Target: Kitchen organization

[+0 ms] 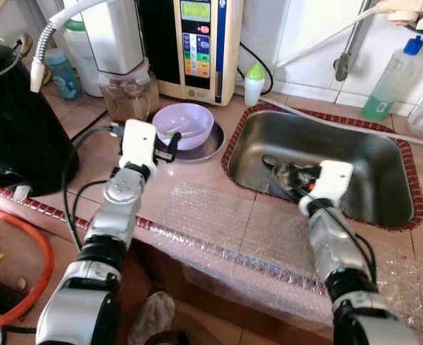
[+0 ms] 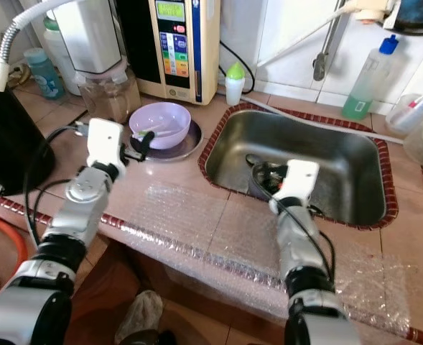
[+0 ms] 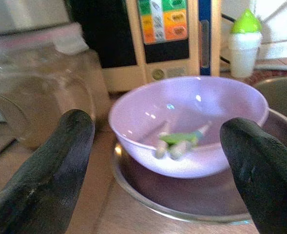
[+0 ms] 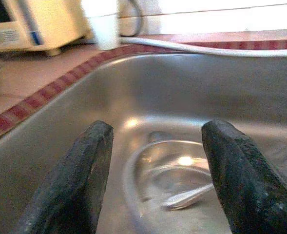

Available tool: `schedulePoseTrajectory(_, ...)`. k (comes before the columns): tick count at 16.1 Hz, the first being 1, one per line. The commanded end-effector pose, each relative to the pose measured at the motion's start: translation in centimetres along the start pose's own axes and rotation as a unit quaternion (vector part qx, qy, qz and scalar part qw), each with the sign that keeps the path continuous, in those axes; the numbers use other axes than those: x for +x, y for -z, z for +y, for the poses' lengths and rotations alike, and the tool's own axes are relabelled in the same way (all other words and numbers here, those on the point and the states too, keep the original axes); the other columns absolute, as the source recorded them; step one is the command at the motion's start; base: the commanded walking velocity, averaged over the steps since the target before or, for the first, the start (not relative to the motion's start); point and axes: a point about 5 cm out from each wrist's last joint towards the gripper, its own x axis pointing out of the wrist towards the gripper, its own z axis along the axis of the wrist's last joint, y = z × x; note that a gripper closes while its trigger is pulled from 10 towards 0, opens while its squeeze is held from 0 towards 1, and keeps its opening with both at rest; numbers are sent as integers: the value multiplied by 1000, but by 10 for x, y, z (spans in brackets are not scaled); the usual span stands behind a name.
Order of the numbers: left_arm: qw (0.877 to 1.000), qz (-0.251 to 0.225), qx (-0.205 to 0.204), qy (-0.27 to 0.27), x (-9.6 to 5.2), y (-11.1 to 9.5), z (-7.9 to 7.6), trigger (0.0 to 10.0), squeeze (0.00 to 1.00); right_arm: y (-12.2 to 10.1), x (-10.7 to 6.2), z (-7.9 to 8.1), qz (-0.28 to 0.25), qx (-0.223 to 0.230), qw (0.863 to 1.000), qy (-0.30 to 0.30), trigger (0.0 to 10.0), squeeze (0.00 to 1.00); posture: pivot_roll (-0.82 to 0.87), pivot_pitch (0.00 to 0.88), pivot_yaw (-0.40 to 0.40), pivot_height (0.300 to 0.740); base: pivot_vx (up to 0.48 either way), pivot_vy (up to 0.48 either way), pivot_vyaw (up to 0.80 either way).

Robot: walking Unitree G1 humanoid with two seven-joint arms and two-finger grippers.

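A lilac bowl (image 1: 184, 123) holding a small green-and-white utensil (image 3: 180, 141) stands on a round metal plate (image 1: 210, 146) on the tiled counter, left of the sink. My left gripper (image 1: 169, 147) hovers open just in front of the bowl, and its fingers (image 3: 60, 161) point at the bowl without touching it. Over the steel sink (image 1: 373, 169), my right gripper (image 1: 297, 181) is open. Below it, in the basin, lie a round steel bowl and a spoon (image 4: 184, 197).
A black appliance (image 1: 10, 122) fills the counter's left end. A glass jar (image 1: 128, 93), a water machine (image 1: 197, 43) and a green-capped bottle (image 1: 253, 83) line the back. Green soap (image 1: 387, 90) stands behind the sink. Bubble wrap (image 1: 225, 223) covers the front edge.
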Motion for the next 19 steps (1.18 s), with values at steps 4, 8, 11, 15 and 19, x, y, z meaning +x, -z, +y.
schedulePoseTrajectory(4, 1000, -4, -22, 9, 8, -5, -3, 0, 0, -1, -4, 24, 1, -20, 997, -71, 10000, 0, -71, 0, 72, 740, 0, 0, 0)
schedulePoseTrajectory(8, 1000, -5, -27, 9, 8, -3, -1, 0, 0, -4, -9, 34, -1, -20, 993, -116, 10000, 0, -67, 0, 69, 740, 0, 0, 0)
schedulePoseTrajectory(11, 999, -6, -30, 11, 8, -2, 0, 0, 0, -5, -10, 35, -1, -20, 993, -116, 10000, 0, -65, 0, 69, 740, 0, 0, 0)
schedulePoseTrajectory(15, 999, -10, -33, 15, 9, -3, -1, 0, 0, -8, -10, 34, -3, -22, 993, -113, 10000, 0, -64, 0, 69, 740, 0, 0, 0)
schedulePoseTrajectory(19, 999, -11, -38, 16, 9, -3, -1, 0, 0, -10, -9, 33, -3, -25, 994, -108, 10000, 0, -64, 0, 69, 740, 0, 0, 0)
